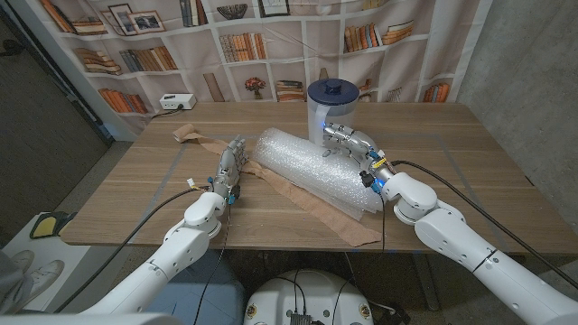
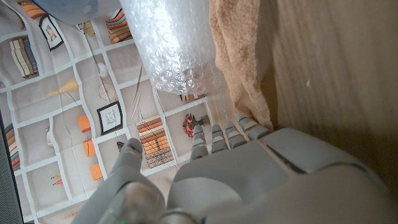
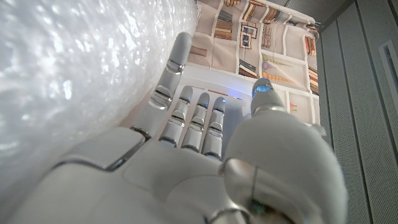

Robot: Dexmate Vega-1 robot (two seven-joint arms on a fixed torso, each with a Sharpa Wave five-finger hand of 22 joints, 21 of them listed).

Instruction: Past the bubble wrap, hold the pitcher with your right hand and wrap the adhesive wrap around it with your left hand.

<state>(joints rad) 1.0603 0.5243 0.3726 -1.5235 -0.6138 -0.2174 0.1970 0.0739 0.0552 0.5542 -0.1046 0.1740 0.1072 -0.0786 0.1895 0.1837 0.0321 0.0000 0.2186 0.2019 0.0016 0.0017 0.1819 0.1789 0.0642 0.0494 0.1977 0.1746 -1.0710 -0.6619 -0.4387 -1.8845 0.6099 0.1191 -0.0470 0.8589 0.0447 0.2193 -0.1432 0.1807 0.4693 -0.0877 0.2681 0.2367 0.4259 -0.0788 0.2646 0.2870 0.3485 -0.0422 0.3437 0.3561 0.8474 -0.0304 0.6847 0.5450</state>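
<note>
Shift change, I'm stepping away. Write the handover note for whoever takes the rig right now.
Left hand: holds nothing, fingers apart, above the brown adhesive wrap, beside the bubble wrap roll.
Right hand: holds nothing, fingers extended at the far end of the roll, just short of the pitcher.
Pitcher: upright with its dark lid on, at the table's far side behind the roll.
Adhesive wrap: lies spread on the table, partly under the roll.
Done: right hand nearly at the pitcher.
Left: hold the pitcher with the right hand, pick up the adhesive wrap, wind it round.
</note>
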